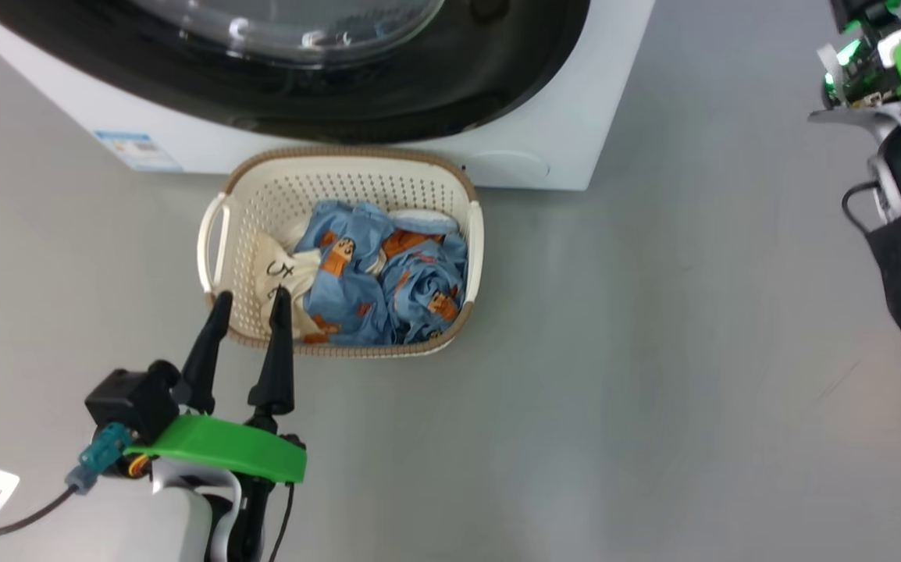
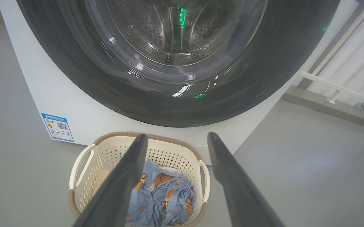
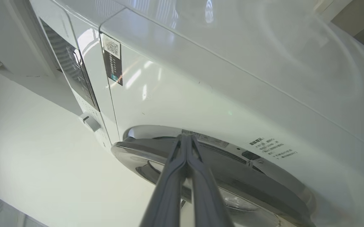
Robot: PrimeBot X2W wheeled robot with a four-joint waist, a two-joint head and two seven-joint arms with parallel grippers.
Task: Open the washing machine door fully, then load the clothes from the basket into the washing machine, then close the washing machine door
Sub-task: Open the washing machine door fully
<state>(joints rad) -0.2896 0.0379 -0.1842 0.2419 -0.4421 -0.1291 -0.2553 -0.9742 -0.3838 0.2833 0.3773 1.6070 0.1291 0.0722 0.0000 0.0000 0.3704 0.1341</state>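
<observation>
The white washing machine (image 1: 552,140) stands at the top of the head view, its washing machine door (image 1: 419,101) showing a glossy black rim and a clear glass bowl. On the floor just in front sits the cream basket (image 1: 341,154), holding the light blue printed clothes (image 1: 388,273) and a cream piece (image 1: 275,265). My left gripper (image 1: 251,299) hangs open and empty over the basket's near left corner. In the left wrist view my left gripper (image 2: 178,136) points at the door (image 2: 74,78) above the basket (image 2: 112,148). My right gripper (image 3: 186,137) is shut, tips at the door's silver edge (image 3: 232,176).
Grey floor spreads to the right of the basket. A blue label (image 1: 138,150) marks the machine's lower corner. My right arm's wrist (image 1: 899,70) sits at the upper right. A white railing (image 2: 343,88) runs beyond the machine. The dark control panel (image 3: 74,75) lies past the door.
</observation>
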